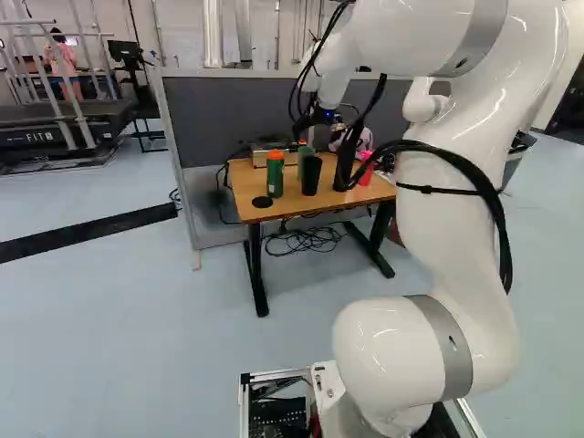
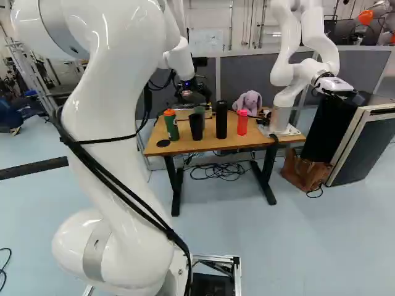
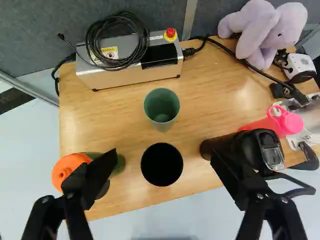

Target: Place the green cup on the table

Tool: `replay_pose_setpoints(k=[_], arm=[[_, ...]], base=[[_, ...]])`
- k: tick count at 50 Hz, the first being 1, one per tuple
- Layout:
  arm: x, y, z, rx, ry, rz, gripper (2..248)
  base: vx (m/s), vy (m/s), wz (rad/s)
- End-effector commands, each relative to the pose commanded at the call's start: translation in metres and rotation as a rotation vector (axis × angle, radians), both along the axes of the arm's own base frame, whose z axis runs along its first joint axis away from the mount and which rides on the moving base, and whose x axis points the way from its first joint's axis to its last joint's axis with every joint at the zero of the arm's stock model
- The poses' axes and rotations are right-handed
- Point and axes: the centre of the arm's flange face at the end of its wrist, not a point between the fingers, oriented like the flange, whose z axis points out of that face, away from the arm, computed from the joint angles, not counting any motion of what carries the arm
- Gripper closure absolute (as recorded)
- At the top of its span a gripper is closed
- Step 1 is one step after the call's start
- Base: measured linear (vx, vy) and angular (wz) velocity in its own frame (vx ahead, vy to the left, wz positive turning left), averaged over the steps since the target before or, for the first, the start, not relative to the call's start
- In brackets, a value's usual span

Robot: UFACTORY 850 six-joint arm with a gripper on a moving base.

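Wrist view: pincer (image 2: 194,97) spread, green cup (image 3: 161,107) on table (image 3: 117,120).

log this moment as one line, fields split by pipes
gripper: open, above table | green cup: upright on table, ungripped | black cup: close by, separate | placement: looks satisfied

Wooden table (image 1: 345,201) stands before grey partition (image 1: 214,119). On top: orange-capped green bottle (image 1: 275,176) near black cup (image 1: 311,177), green cup (image 1: 304,150) just behind. Cables (image 1: 306,241) lie on floor (image 1: 146,319) beneath.

glossy white arm (image 1: 447,224), grey bands (image 1: 458,351), black cables (image 2: 171,234)
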Motion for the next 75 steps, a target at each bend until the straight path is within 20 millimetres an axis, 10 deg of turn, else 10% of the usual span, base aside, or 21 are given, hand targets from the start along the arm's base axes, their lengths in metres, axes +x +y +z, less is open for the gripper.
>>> replay_pose_setpoints(k=[75], arm=[[-0.056, 0.005, -0.026, -0.003, -0.073, 0.004, 3]], base=[[0.000, 0.000, 0.000]])
